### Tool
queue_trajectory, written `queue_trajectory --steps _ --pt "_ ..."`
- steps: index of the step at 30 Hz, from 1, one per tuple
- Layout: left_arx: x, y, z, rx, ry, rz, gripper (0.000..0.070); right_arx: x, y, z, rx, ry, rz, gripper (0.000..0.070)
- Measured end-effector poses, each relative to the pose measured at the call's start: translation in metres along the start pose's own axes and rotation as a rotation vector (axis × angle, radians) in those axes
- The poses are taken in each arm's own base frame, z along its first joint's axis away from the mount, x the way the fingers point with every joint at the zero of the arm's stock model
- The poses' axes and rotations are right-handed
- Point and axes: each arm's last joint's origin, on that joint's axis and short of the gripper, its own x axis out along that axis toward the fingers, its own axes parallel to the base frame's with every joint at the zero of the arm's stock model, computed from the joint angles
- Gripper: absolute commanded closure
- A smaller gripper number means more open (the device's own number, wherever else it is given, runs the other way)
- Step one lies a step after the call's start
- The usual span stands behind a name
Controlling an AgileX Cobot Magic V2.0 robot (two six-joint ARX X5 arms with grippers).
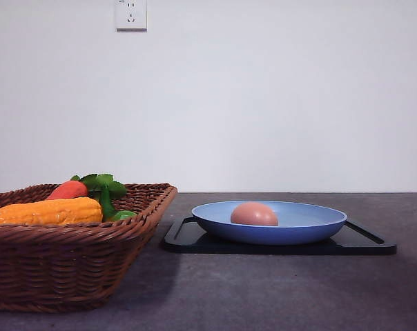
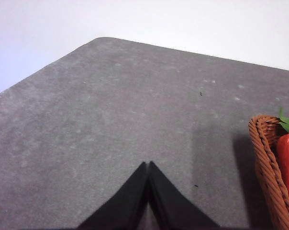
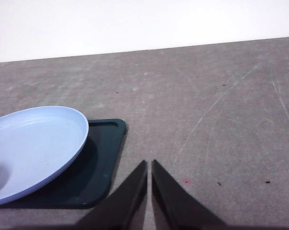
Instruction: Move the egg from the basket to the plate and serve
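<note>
one egg lies in the plate; left pincer and right pincer closed, empty.

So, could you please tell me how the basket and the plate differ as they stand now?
The basket is dark brown woven wicker with flaring sides; the plate is smooth, light blue and shallow. The basket holds a corn cob and a carrot, while the plate holds the egg. The basket stands on the table itself; the plate rests on a black tray. Both are open-topped containers.
</note>
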Motion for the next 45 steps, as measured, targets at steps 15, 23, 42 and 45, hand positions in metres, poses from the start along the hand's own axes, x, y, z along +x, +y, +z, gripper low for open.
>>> queue_trajectory --steps 15,23,42,45 --pt "0.0000 0.0000 0.0000 0.000 0.000 0.000 0.0700 0.0000 0.0000 0.0000 0.002 0.000 0.000 0.0700" --pt "0.0000 0.0000 0.0000 0.000 0.000 0.000 0.0700 0.0000 0.0000 0.0000 0.002 0.000 0.000 0.0700" --pt "0.0000 0.0000 0.0000 0.000 0.000 0.000 0.0700 0.0000 0.0000 0.0000 0.002 0.000 0.000 0.0700" --pt "0.0000 0.0000 0.0000 0.000 0.000 0.000 0.0700 0.0000 0.0000 0.0000 0.002 0.000 0.000 0.0700"
